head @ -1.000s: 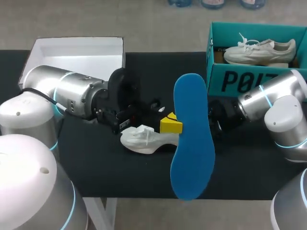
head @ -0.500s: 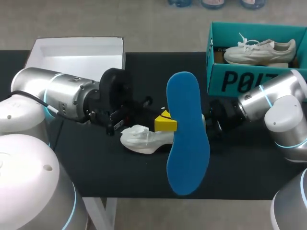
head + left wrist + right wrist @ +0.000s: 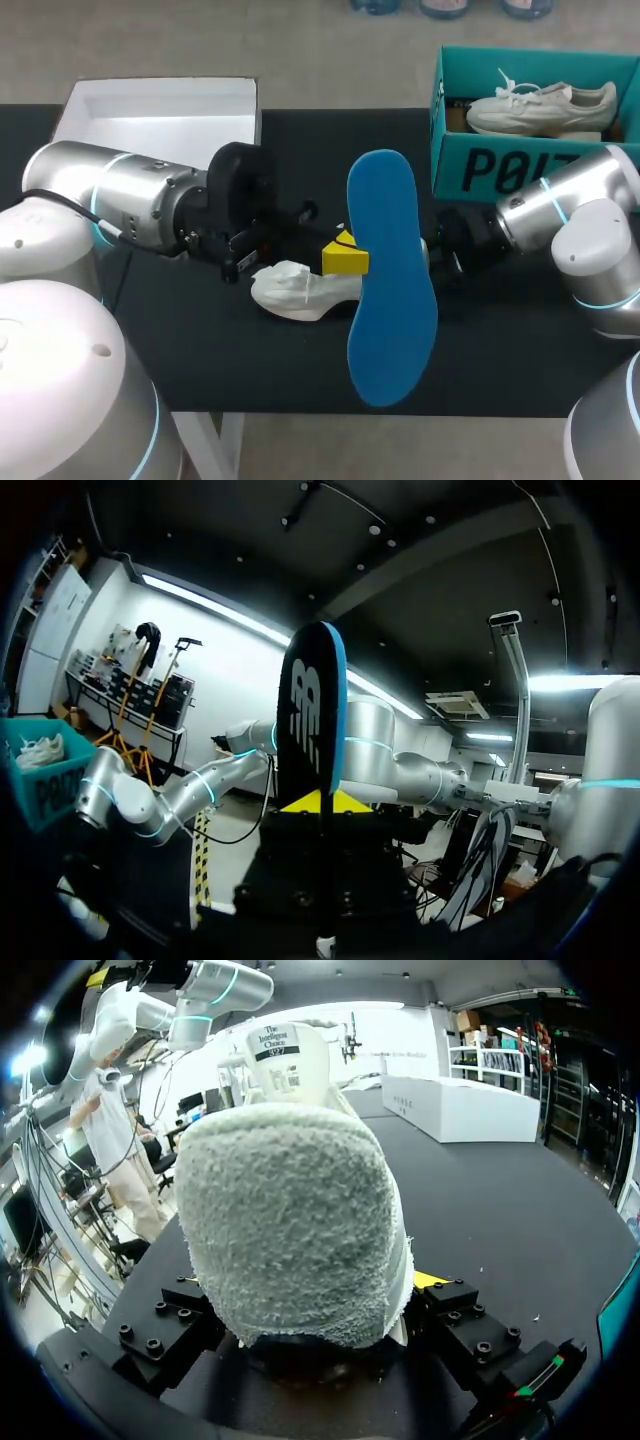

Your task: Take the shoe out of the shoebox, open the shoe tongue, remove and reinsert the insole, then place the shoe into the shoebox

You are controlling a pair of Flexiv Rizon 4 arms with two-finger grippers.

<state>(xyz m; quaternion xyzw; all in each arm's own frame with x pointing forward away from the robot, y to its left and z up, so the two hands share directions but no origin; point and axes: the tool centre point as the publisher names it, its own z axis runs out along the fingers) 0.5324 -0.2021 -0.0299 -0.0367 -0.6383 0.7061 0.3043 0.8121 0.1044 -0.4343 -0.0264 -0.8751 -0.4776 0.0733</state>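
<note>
Blue insole: at the middle of the head view, stood on end and raised over the table, running from mid-frame down toward the lower edge. Its dark underside faces the left wrist camera.
Left gripper: comes in from the left of the head view. Its yellow tips are pinched onto the insole's left edge. In the left wrist view the insole rises edge-on from between the two tips.
White shoe: out of the box, lying on the table just left of centre, below the left gripper. Its right end is hidden behind the insole. In the right wrist view the fleecy heel is nearest and the tongue stands up beyond it.
Right gripper: right of centre, just behind the insole, clamped on the shoe's heel. In its own view the heel fills the space between the fingers.
Teal shoebox: upper right, open.
Second white shoe: lying inside the shoebox.
White box: upper left, at the table's far edge.
Black table: under everything.
</note>
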